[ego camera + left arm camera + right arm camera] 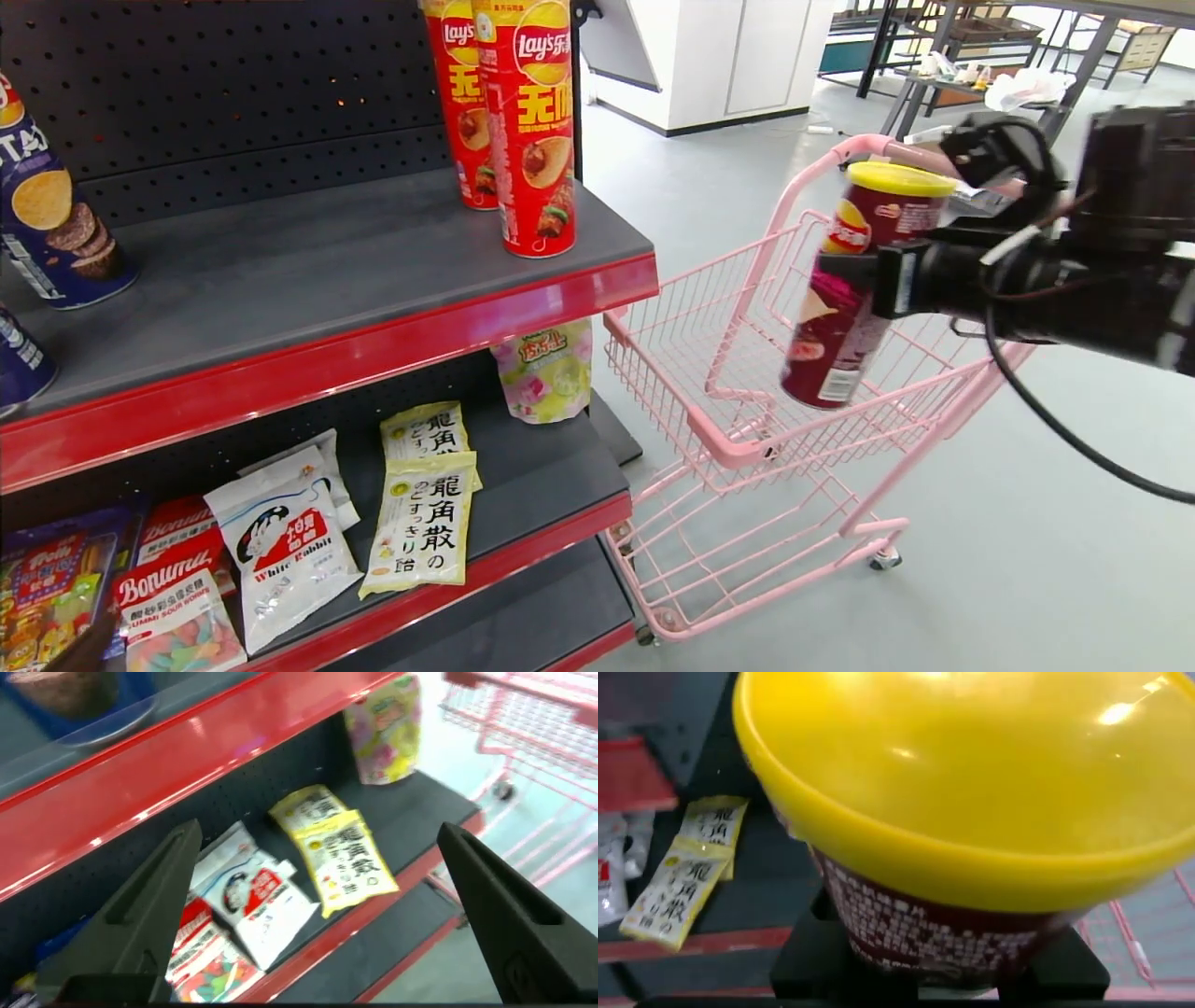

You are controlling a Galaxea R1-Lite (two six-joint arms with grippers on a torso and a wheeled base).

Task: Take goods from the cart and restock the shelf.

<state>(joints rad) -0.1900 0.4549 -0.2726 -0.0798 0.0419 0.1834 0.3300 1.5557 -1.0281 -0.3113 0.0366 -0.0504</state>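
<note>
Holding a maroon can point(831, 355) with a yellow lid point(901, 177), the right gripper point(864, 275) has its jaws closed around the can's middle. The can hangs tilted over the basket of the pink cart point(738, 448), close to the handle, well apart from the shelf.

Risks, as judgement:
- A tilted can in a side grip on a smooth tube could twist or slip in a fast swing.
- The can's base may clip the cart's rim or handle if the move goes sideways before lifting.
- Two tall red cans point(527, 121) stand at the right front corner of the top shelf point(308, 271). Coming in from the cart side could knock them over.
- The red front edge could catch the base if the can comes in low.

Free room lies mid-shelf, between the red cans and the blue cans point(51, 224) at the left end.

The left gripper point(313, 859) has its jaws wide open and holds nothing. It sits in front of the lower shelf point(541, 467), where yellow sachets point(425, 523) and a white bag point(285, 551) lie flat.
</note>
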